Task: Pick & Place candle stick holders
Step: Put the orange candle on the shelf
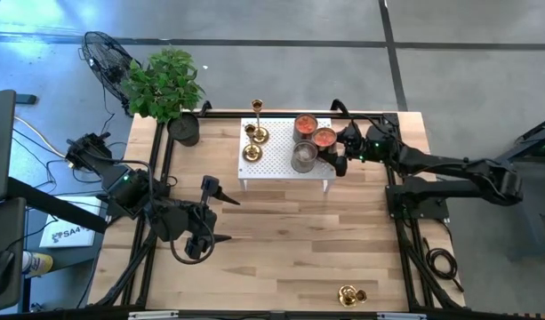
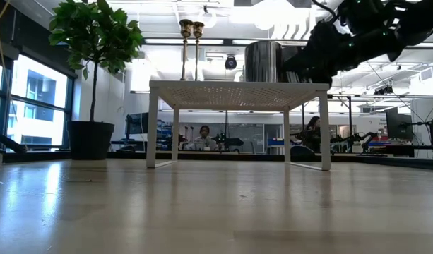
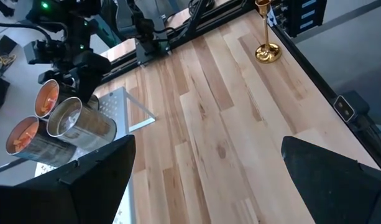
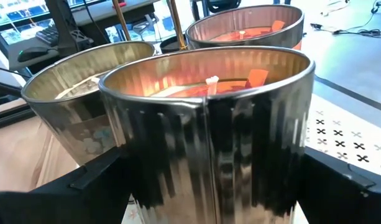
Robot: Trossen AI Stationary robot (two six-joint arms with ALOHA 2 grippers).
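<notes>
Three shiny metal candle tins are crowding this view. The nearest tin (image 4: 209, 130) is standing between the right gripper's (image 4: 209, 186) two dark fingers (image 4: 91, 186), which are showing on either side of its ribbed wall with the jaws spread wide; whether they are touching it cannot be told. Inside it, orange wax and a white wick are showing. A second tin (image 4: 72, 112) with pale contents is sitting just beside it, and a third tin (image 4: 246, 28) with orange wax is standing behind. All are resting on a white perforated stand (image 4: 339, 137). Two thin brass candlestick stems (image 4: 123, 22) are rising behind the tins.
</notes>
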